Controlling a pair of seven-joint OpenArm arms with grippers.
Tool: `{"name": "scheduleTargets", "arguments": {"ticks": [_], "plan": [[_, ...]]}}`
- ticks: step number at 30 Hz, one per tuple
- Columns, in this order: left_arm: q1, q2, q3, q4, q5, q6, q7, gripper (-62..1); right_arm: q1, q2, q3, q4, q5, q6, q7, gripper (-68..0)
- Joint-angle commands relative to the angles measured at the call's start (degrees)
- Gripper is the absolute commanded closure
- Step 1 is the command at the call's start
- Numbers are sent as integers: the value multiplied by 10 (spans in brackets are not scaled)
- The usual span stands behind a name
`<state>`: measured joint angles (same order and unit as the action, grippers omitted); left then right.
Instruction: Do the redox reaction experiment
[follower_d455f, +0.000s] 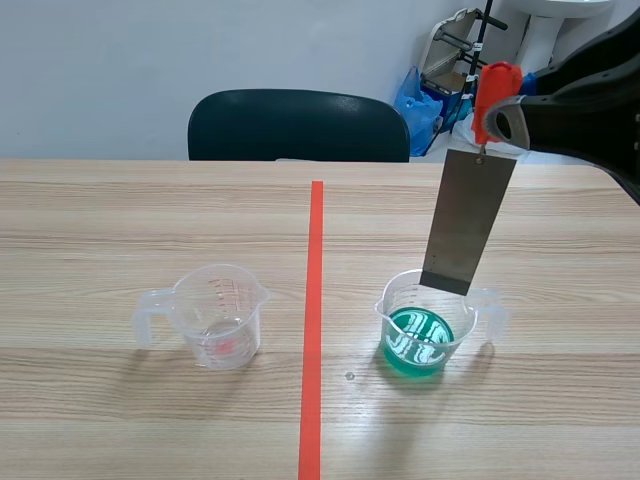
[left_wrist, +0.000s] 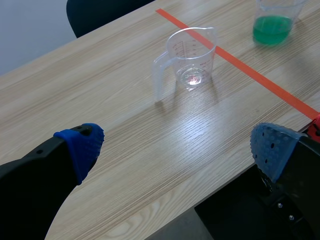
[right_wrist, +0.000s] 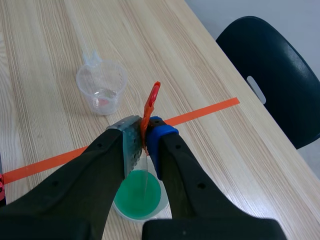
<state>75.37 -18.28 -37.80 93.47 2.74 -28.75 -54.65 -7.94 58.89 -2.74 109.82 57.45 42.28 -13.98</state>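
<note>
A grey metal plate (follower_d455f: 467, 220) hangs from an orange-red clip (follower_d455f: 495, 95), and my right gripper (follower_d455f: 505, 120) is shut on the clip. The plate's lower edge is level with the rim of a clear cup of green liquid (follower_d455f: 428, 325) and above the liquid. In the right wrist view the clip (right_wrist: 151, 102) is pinched in my right gripper (right_wrist: 145, 135), with the green cup (right_wrist: 137, 200) directly below. A second clear measuring cup (follower_d455f: 215, 315), nearly empty, stands left of the tape line. My left gripper (left_wrist: 177, 145) is open near the table's front edge, well short of that cup (left_wrist: 191, 57).
An orange-red tape line (follower_d455f: 314, 320) runs down the table between the two cups. A dark chair (follower_d455f: 298, 125) stands behind the far edge, with blue bags (follower_d455f: 420, 95) on the floor at the back right. The left gripper partly overhangs the table's front edge (left_wrist: 165, 220).
</note>
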Motion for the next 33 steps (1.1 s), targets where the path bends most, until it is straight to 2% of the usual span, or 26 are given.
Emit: {"name": "scheduleTargets", "arguments": {"ticks": [1, 33], "plan": [[1, 1, 0, 2, -8, -2, -8, -623, 9, 9, 10, -1, 6, -2, 13, -7], [1, 1, 0, 2, -8, -2, -8, -623, 9, 9, 10, -1, 9, -2, 19, -7]]}}
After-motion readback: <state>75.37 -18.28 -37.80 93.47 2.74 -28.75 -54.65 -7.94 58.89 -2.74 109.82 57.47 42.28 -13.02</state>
